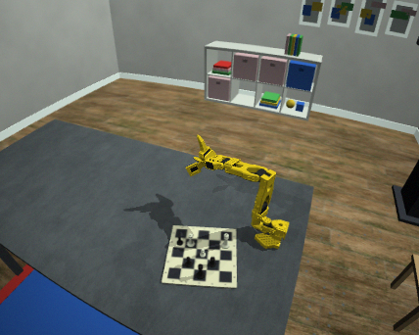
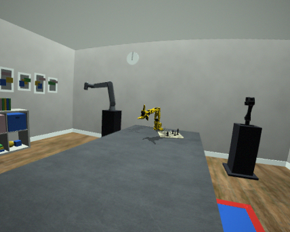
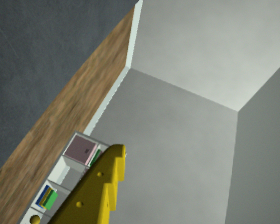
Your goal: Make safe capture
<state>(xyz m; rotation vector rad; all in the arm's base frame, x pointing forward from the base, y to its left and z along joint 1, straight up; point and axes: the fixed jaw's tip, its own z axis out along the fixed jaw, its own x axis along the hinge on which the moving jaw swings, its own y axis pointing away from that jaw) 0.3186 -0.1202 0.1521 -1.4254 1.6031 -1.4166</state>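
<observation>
The chessboard [image 1: 167, 280] [image 2: 180, 137] lies on the table. In the top view a black piece [image 1: 180, 240] and a white piece [image 1: 190, 240] stand side by side near its far left corner. Another white piece [image 1: 226, 240] stands near the far right. A white piece [image 1: 203, 253] stands near the middle, with one black piece [image 1: 188, 263] nearer left, another black piece [image 1: 212, 262] nearer right, and a third black piece [image 1: 200, 272] nearest the front. Types and square names are too small to read. My gripper [image 1: 194, 155] [image 2: 141, 112] is wide open and empty, raised high beyond the board; one jaw shows in the wrist view.
The yellow arm's base [image 1: 271, 238] [image 2: 158, 126] stands on the grey table [image 1: 84, 196] [image 2: 126, 183], just right of the board in the top view. The arm's shadow falls beyond and left of the board. A shelf [image 1: 246, 98] stands on the floor behind the table.
</observation>
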